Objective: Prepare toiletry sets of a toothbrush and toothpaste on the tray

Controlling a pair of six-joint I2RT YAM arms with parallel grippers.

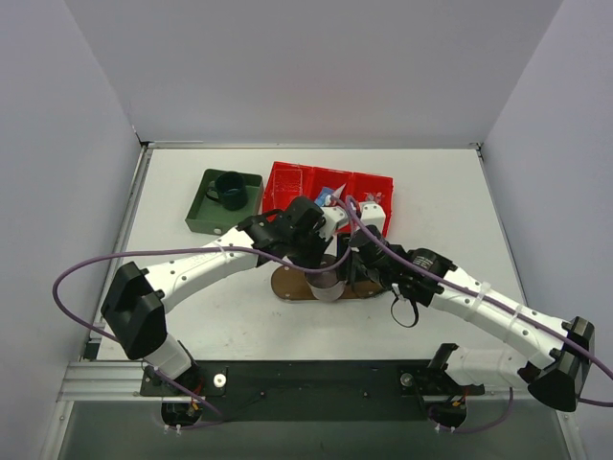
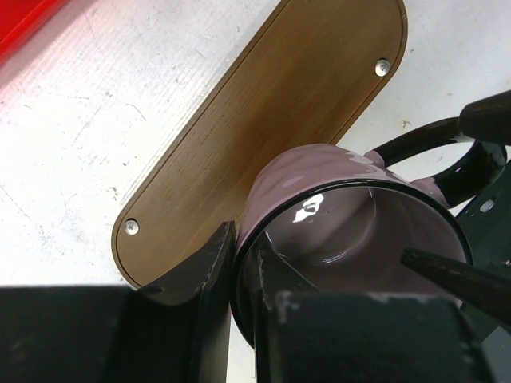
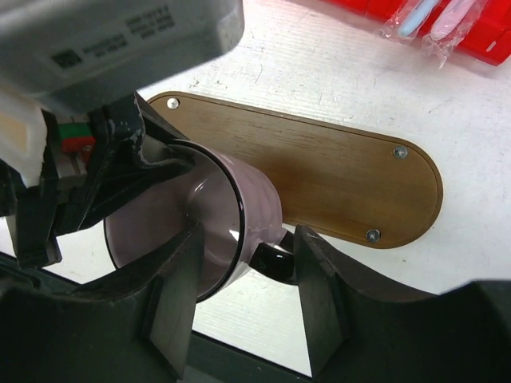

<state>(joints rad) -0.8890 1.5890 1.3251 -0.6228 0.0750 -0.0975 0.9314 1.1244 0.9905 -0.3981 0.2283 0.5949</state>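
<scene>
Top view, left to right: a green square box point(image 1: 203, 213) holding a dark green mug point(image 1: 231, 190) sits at 10 o'clock from the flat oval dark brown wooden tray point(image 2: 263, 120). A red three-compartment plastic bin point(image 1: 287, 182) stands at the tray's 12 o'clock, with clear-wrapped slim packets point(image 3: 415, 16) lying over its rim. All of these rest on the white table point(image 1: 441, 192). The left arm reaches in from 8 o'clock. In the left wrist view, the left fingers point(image 2: 204, 275) are closed on the wall of the translucent pink mug point(image 2: 319, 179), one finger outside the rim and the other inside it. The mug is tilted, mouth toward the left wrist camera, and sits over the tray's 6 o'clock long edge. Whether it touches the wood cannot be told. The tray carries small metal studs near each rounded end and nothing else is visible on it. The right arm enters from 4 o'clock. In the right wrist view, the right fingers point(image 3: 172, 303) stand parted on either side of the mug's dark handle point(image 3: 267, 259), which lies between them. The near finger overlaps the mug body and the far finger stands just beside the handle. No grip on the handle is visible.
</scene>
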